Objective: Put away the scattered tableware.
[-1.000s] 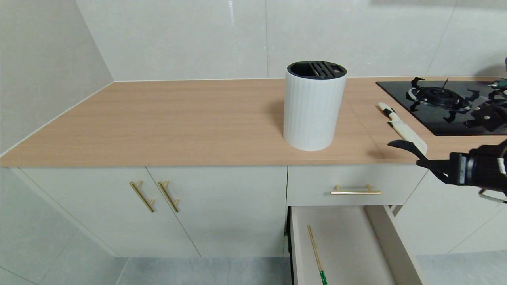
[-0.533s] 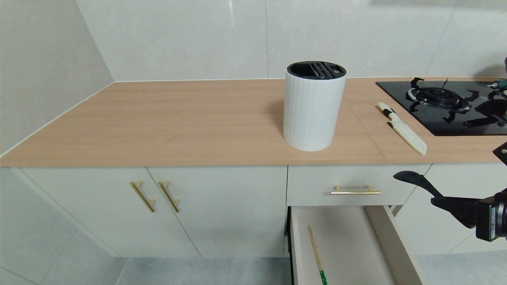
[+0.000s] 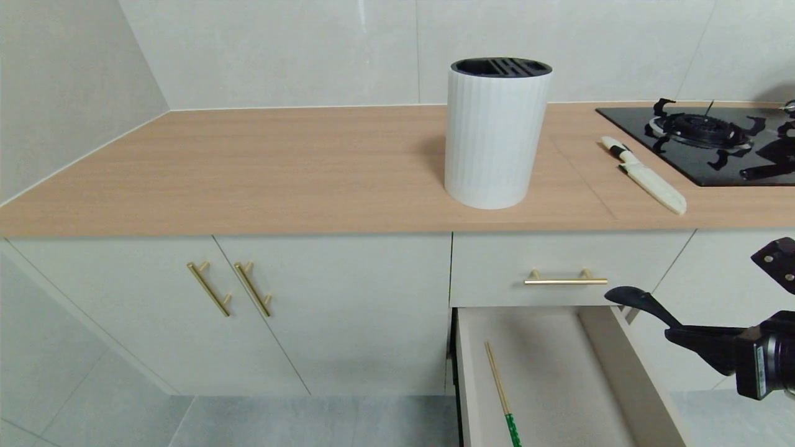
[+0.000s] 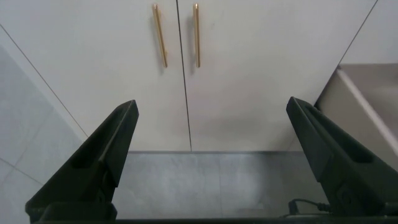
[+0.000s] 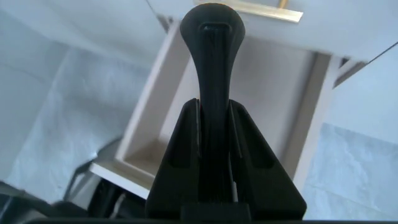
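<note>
Down from the level of the bench, the right pincer, clamped on a black spoon, sits by the open drawer's right wall, where an early release could send the spoon off that rim onto the floor.

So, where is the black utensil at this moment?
Head view, robot's right: the right gripper holds the black utensil by the right wall of the open drawer, below the closed drawer's gold handle.

A wooden countertop runs across my twelve o'clock, with a black gas hob set into it at two. At my eight o'clock are pale cupboard doors with gold handles.
</note>
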